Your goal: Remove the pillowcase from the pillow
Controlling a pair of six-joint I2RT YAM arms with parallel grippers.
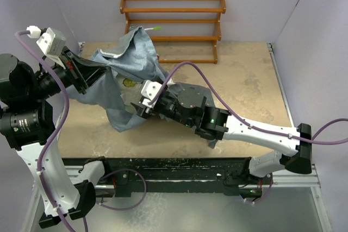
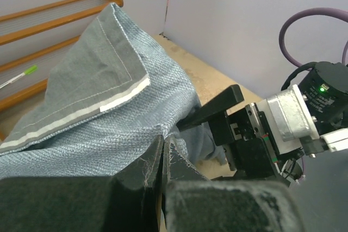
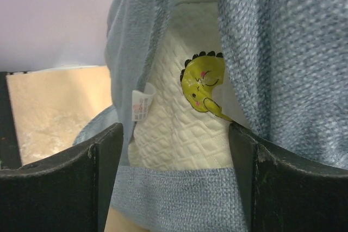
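Two grippers work here: from above, our left gripper [image 1: 107, 71] holds the pillowcase [image 1: 136, 52] lifted, with the right gripper [image 1: 136, 108] beside its lower fold. At the left wrist, the jaws are closed on the fabric, and we must pinch firmly. At the right wrist, the jaws stand wide around the pillowcase's hem [image 3: 174, 134]; we should catch only it.

Robot lab cell, lilac partition walls [image 1: 76, 4], tan bench [image 1: 244, 80] w/ metal rail [image 1: 179, 168] (purple cabling [image 1: 188, 63]), wooden rack [image 1: 174, 10]
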